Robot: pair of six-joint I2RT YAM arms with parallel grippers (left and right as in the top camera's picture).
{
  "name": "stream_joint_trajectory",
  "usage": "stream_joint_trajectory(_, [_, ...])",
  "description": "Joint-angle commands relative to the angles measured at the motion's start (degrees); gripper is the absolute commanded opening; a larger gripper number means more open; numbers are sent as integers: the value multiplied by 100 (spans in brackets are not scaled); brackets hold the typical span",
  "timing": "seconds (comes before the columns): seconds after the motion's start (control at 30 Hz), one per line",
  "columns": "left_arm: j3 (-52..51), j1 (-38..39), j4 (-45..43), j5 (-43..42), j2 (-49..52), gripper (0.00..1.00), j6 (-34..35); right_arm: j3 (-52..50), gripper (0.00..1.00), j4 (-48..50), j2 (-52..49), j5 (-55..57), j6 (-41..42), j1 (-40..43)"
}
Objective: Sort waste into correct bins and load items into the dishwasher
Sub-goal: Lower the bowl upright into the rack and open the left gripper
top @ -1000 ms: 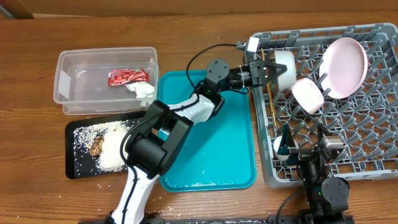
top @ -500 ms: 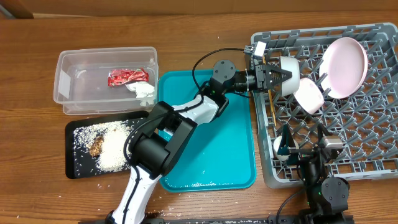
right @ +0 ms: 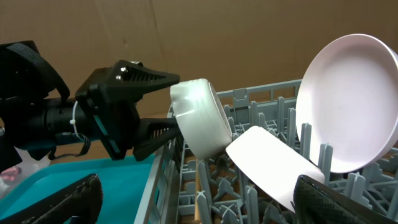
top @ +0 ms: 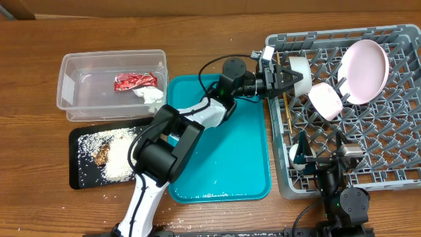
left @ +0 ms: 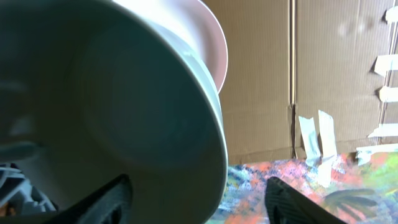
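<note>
Loading looks nearly done: the left tool (top: 294,77) has its jaws spread astride the whitish bowl (top: 301,64), which leans in the grey rack (top: 388,141); whether a finger touches it is unclear. Just beyond the tool are the pink bowl (top: 325,100) and plate (top: 363,71), with chopsticks (top: 288,108) beneath. The cup (top: 296,157) sits beside the released, empty right tool (top: 320,150). Behind the left tool, the wrapper (top: 135,81) and tissue (top: 151,97) lie in the clear tub (top: 72,99), and crumbs (top: 118,161) fill the black tray (top: 82,179).

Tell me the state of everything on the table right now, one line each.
left fingers, open at whitish bowl
right fingers, open
whitish bowl, on edge in rack
pink bowl, tilted in rack
plate, upright in rack
cup, in rack
chopsticks, lying in rack
red wrapper, in clear tub
tissue, in clear tub
crumbs, on black tray
</note>
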State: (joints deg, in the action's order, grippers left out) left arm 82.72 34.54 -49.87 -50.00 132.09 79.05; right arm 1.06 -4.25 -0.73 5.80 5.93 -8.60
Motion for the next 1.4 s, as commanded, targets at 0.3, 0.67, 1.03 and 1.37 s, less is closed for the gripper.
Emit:
stream_joint_trajectory(0.3, [125, -538, -52, -1051, 87, 98, -42, -61, 100, 31, 57, -4, -31, 26])
stream_joint_trajectory(0.67, [127, -1163, 1298, -1207, -970, 95, -1047, -61, 100, 31, 57, -4, -31, 26])
stream_joint_trajectory(1.03, [901, -1268, 10069, 4531, -4509, 100, -5362, -61, 100, 31, 57, -4, -31, 26])
stream_joint_trajectory(1.37, [1008, -1276, 12351, 6065, -7123, 100, -5978, -61, 100, 31, 57, -4, -31, 26])
